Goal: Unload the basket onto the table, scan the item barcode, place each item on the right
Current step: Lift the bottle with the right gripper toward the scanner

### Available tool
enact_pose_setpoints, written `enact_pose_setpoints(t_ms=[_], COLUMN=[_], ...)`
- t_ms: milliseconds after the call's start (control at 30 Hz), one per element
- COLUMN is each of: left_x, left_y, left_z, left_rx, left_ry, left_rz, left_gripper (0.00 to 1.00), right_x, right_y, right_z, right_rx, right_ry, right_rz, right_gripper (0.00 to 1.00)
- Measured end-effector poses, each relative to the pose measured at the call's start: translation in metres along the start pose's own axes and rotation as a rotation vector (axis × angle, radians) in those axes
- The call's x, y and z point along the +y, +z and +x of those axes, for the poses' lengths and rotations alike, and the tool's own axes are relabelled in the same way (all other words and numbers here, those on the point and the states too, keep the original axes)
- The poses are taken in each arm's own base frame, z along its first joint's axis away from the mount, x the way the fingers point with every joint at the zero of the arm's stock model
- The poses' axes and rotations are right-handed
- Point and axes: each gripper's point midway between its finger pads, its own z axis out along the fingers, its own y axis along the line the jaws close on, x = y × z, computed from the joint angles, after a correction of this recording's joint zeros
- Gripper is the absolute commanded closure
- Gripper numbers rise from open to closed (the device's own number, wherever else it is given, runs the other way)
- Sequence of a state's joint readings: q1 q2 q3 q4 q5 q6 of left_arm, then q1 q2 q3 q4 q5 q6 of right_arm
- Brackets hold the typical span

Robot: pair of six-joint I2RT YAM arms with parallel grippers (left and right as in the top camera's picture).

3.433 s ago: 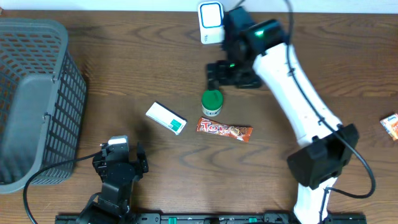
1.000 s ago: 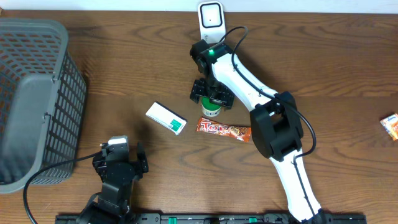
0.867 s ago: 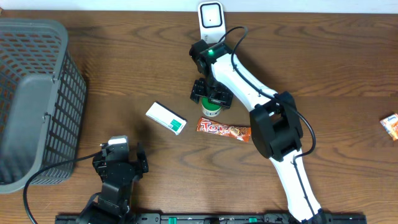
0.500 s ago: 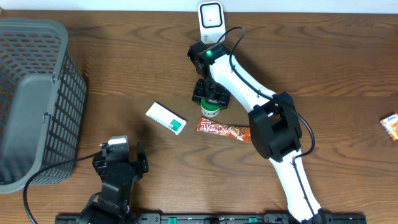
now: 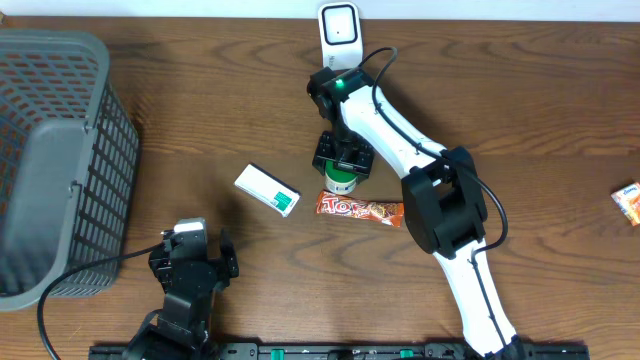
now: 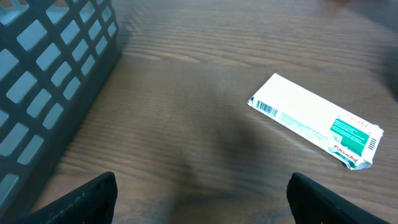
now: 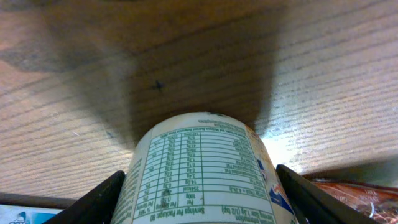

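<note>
One small tub [image 5: 340, 181], white-bodied with a green lid, stands on the wooden table [image 5: 540, 100] near its middle, just in front of the white scanner [image 5: 339, 26] at the far edge. From overhead the right gripper [image 5: 343, 157] covers most of it, and only part of the green lid shows below the black jaws. In the right wrist view the tub [image 7: 202, 180] fills the lower middle, and its bottom is cut off by the frame. The side facing the camera carries a printed nutrition table, and no barcode can be made out there. The right gripper [image 7: 200, 174] is pinching the tub. Its dark fingers [image 7: 93, 202] lie against both flanks, but only their inner edges show.

Just in front of the tub lies a red and orange candy bar [image 5: 361, 209]. A blurred corner of it shows at the lower right of the right wrist view. To the left of the tub, apart from it, a white and green box [image 5: 267, 189] lies flat. The left wrist view shows a barcode on one end of the box [image 6: 314, 121], though the small print is unreadable.

The left gripper [image 5: 190, 262] sits near the front edge with its jaws spread wide and nothing between them. Only the fingertips [image 6: 93, 199] show in its own camera. A grey mesh basket [image 5: 100, 150] fills the left side, partly out of frame. A small packet [image 5: 628, 200] is cut off by the right edge.
</note>
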State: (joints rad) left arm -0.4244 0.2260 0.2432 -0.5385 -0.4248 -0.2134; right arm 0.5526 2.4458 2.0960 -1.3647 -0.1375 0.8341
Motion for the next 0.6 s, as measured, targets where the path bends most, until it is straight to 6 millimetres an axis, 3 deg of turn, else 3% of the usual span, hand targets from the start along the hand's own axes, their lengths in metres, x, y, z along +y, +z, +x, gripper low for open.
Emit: enact_pose_setpoints(t_ms=[333, 600], left_x=[0.0, 0.0], left_y=[0.0, 0.0], left_z=[0.0, 0.0], left_rx=[0.0, 0.0], left_ry=[0.0, 0.0], left_rz=[0.0, 0.0], left_gripper=[0.12, 0.13], right_x=[0.013, -0.009], right_y=[-0.003, -0.01], right_z=[-0.029, -0.064], right_rx=[-0.092, -0.168], right_ry=[-0.037, -0.077], right_rz=[-0.077, -0.038], right_gripper=[0.3, 0.32])
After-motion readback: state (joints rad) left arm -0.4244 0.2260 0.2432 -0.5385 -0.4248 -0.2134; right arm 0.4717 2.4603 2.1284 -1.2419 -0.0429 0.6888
